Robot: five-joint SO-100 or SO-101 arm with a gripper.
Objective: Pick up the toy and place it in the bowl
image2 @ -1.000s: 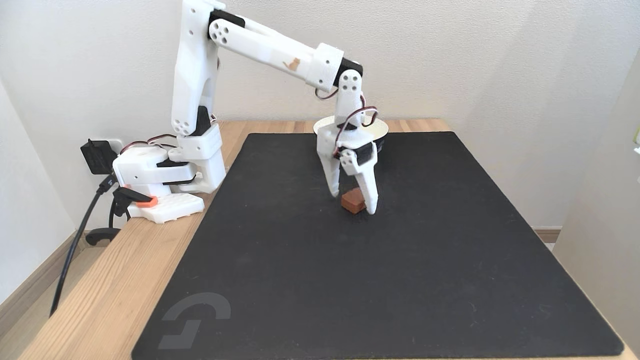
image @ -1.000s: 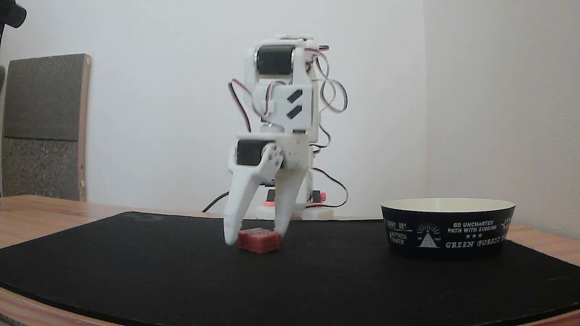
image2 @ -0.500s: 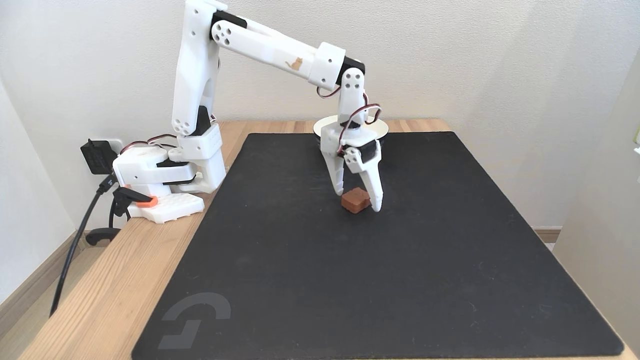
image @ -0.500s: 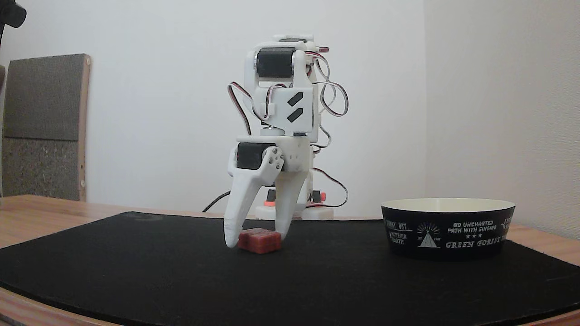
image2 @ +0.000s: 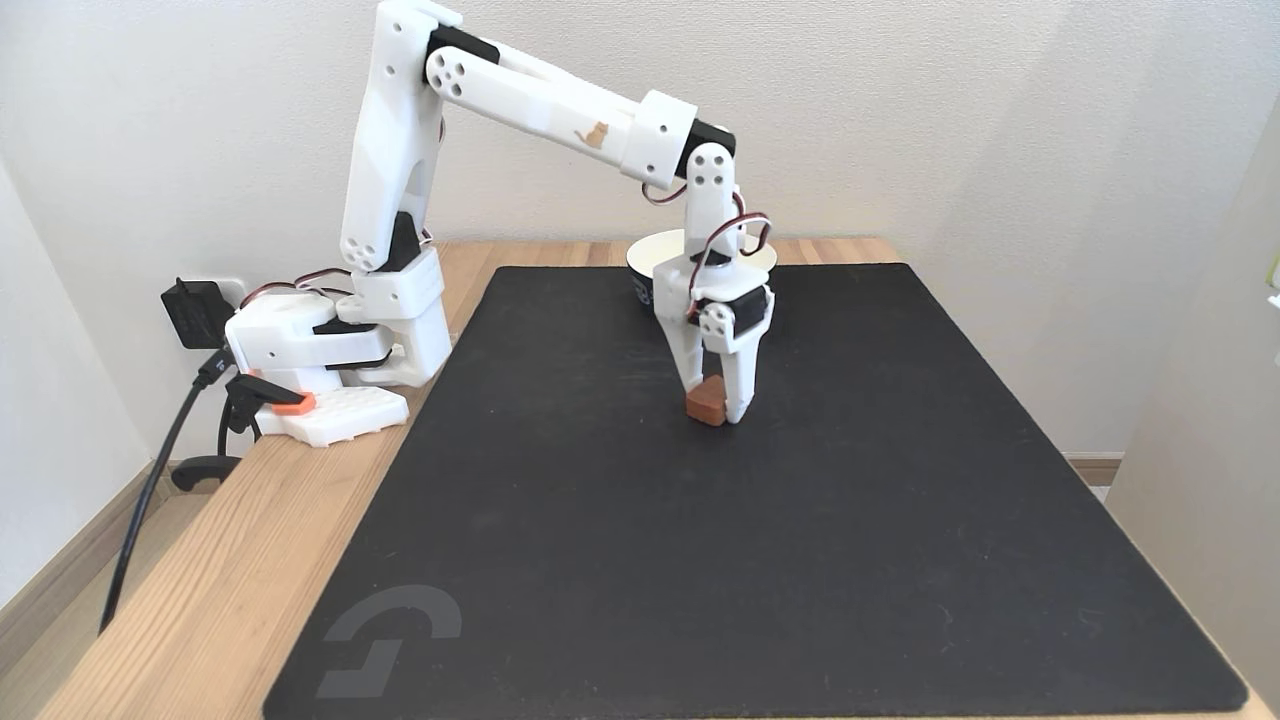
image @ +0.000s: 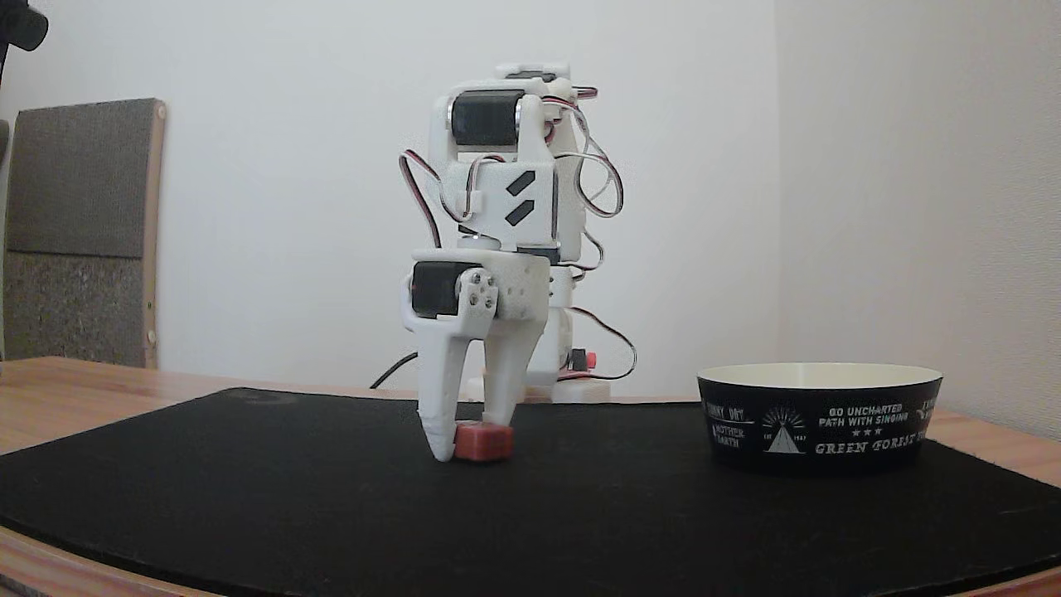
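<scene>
White walls back a wooden table covered by a black mat. On the mat, the white arm reaches down from its base at the mat's edge. At the mat's far edge in a fixed view sits the bowl, well apart from the gripper, whose fingers are clenched on the red toy resting on the mat.
</scene>
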